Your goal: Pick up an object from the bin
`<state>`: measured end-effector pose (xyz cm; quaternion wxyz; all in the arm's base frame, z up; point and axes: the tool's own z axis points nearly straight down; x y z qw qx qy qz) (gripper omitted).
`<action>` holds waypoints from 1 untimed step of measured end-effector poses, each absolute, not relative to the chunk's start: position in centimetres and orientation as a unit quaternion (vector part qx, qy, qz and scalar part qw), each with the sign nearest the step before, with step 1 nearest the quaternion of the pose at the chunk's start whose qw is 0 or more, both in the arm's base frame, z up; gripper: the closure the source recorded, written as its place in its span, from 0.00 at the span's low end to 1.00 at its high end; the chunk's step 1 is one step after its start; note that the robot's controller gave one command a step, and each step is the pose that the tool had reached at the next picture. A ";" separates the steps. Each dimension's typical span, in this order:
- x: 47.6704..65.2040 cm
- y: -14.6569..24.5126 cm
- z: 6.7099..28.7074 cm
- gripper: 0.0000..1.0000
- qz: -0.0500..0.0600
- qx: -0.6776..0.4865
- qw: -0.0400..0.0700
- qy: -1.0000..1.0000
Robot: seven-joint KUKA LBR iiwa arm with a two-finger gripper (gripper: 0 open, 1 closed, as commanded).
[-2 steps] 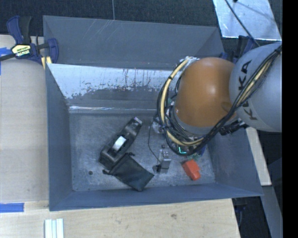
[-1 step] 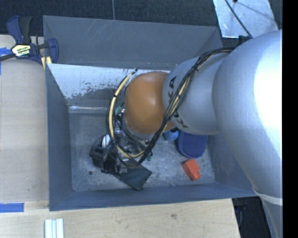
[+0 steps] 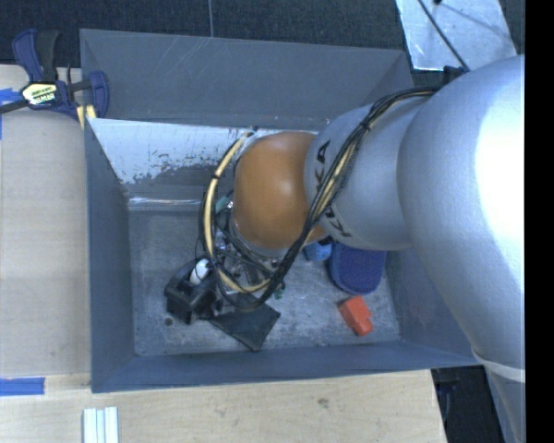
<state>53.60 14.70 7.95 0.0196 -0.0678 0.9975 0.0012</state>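
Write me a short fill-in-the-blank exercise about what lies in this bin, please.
1. The small block at the lower right of the bin floor is ____.
2. The rounded thing just above that block in the view is ____.
3. The gripper is over the floor's ____ half, beside a flat dark thing.
Missing: orange; blue; left.

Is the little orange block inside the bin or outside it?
Inside. The orange block lies on the floor of the grey bin, near its front wall, beside a blue thing.
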 end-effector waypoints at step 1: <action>50.9 14.1 21.6 1.00 0.000 -0.066 0.002 0.998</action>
